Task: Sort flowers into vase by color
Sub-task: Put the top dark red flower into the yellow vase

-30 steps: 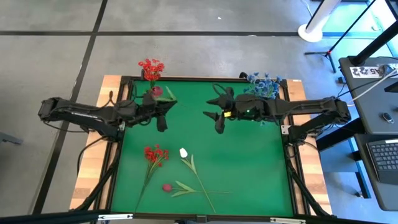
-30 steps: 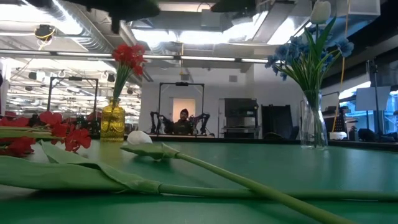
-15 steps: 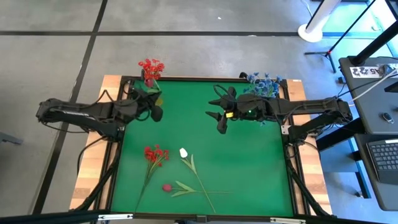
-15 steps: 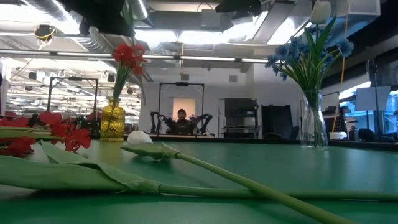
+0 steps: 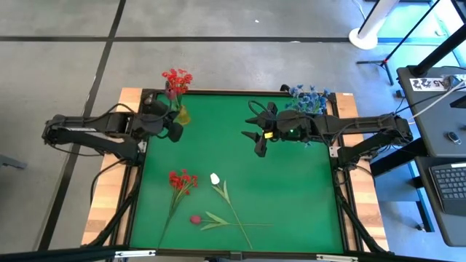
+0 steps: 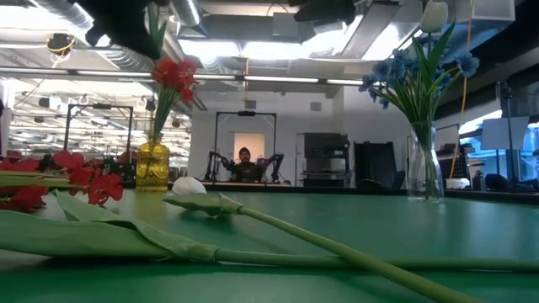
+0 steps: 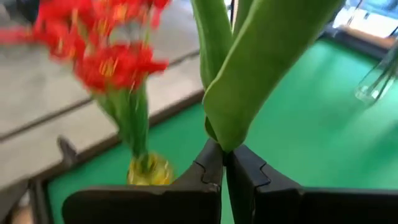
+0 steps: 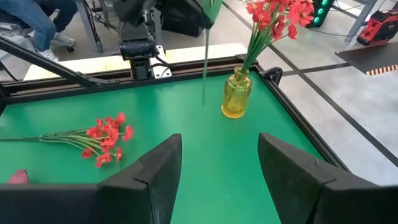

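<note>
My left gripper [image 5: 172, 129] is shut on a flower with broad green leaves [image 7: 249, 68], right beside the yellow vase [image 5: 180, 115] at the table's far left. That vase holds red flowers [image 5: 176, 78]. The held flower's thin stem [image 8: 204, 68] hangs next to the vase. My right gripper [image 5: 256, 135] hovers open over the far middle, near the clear vase [image 6: 425, 172] of blue flowers [image 5: 309, 97]. A red cluster flower [image 5: 182, 180], a white tulip [image 5: 215, 178] and a dark red-pink bud [image 5: 195, 219] lie flat on the green mat. My left gripper pinches the flower between its two fingers where the leaves meet the stem [image 7: 221, 144]. The leaves stand up past the fingertips. The bare stem hangs straight down below the fingers, its lower end [image 8: 203, 102] clear of the mat beside the yellow vase.
The mat has a raised dark frame [image 5: 218, 92] around it, and both vases stand at its far edge. The three loose flowers lie in the near left half. The mat's center and near right corner hold nothing. A person sits in the room beyond [image 6: 245, 162].
My left gripper has drawn back toward the table's left edge and the yellow vase, and has tipped upward. The held flower has swung from lying slanted over the mat to standing upright next to the vase.
</note>
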You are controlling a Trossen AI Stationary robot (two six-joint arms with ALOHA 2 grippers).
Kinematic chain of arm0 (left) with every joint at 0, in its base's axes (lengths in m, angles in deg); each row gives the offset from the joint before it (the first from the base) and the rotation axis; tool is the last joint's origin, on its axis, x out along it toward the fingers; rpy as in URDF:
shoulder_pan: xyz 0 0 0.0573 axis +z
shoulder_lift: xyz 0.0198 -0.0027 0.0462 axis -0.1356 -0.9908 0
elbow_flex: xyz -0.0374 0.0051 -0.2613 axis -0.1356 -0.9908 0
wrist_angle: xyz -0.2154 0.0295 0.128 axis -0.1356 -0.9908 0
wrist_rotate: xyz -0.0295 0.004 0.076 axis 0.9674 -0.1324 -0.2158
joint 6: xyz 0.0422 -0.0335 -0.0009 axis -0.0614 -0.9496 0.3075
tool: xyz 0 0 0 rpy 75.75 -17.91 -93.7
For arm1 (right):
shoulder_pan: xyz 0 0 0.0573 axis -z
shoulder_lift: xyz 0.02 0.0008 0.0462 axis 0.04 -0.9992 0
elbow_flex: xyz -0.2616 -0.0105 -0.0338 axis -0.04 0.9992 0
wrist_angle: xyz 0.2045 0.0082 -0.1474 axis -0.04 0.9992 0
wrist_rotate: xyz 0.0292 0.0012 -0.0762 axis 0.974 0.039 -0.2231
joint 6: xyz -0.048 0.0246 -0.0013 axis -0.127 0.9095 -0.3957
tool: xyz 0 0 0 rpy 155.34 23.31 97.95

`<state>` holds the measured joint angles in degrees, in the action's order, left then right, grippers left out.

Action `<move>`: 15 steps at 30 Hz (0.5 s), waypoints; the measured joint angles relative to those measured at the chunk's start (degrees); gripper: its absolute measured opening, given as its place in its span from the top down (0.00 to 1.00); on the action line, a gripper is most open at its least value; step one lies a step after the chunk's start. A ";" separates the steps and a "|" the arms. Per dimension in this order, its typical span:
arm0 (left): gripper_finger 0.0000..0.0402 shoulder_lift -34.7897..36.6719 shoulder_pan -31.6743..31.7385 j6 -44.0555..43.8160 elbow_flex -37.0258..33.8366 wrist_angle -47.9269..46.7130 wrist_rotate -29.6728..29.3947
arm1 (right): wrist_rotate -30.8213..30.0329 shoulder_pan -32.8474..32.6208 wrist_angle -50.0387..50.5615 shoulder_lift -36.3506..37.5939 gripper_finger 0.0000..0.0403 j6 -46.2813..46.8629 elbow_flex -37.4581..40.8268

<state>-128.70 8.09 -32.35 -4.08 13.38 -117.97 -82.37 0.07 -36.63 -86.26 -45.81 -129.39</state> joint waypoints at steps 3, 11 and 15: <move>1.00 -0.01 2.15 -2.86 0.00 -3.91 3.73 | 0.00 0.00 -0.02 0.00 0.48 0.00 0.00; 1.00 -0.02 3.58 10.60 -10.73 26.43 20.38 | 0.02 0.00 -0.17 0.00 0.48 -0.44 0.01; 1.00 0.84 4.45 12.93 -17.24 37.64 26.23 | 0.56 -0.01 0.23 0.00 0.48 -0.21 0.02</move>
<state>-127.86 12.54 -19.42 -21.33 51.03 -91.74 -81.80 0.06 -36.40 -86.26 -46.02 -129.36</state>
